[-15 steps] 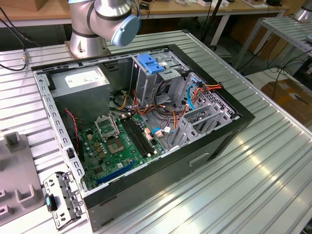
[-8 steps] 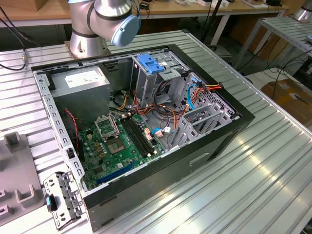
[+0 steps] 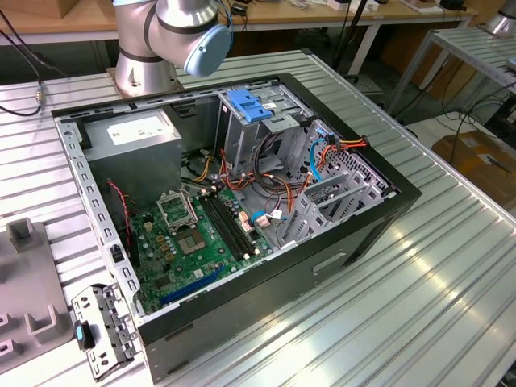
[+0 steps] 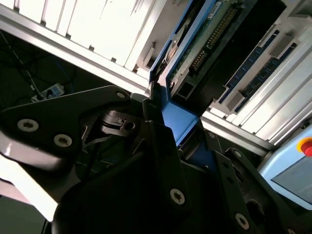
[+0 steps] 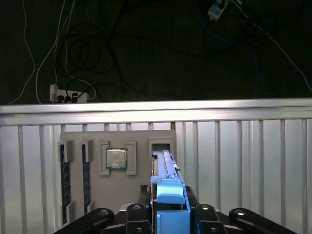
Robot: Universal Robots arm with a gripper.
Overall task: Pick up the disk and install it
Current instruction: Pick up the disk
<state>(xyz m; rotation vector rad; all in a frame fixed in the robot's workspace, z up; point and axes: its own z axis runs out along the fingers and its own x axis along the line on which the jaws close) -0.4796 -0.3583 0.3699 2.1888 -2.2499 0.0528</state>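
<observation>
Blue plastic edged the disk, which stood on edge in a slot of a grey holder tray, next to a processor chip and memory sticks. In the first wrist view the gripper had its black jaws opening around the disk's blue rail. The second wrist view showed the disk's green circuit-board face. The exterior view showed an open computer case on a ribbed metal table, with the arm's base behind it.

The tool opens around the disk near the processor.
</observation>
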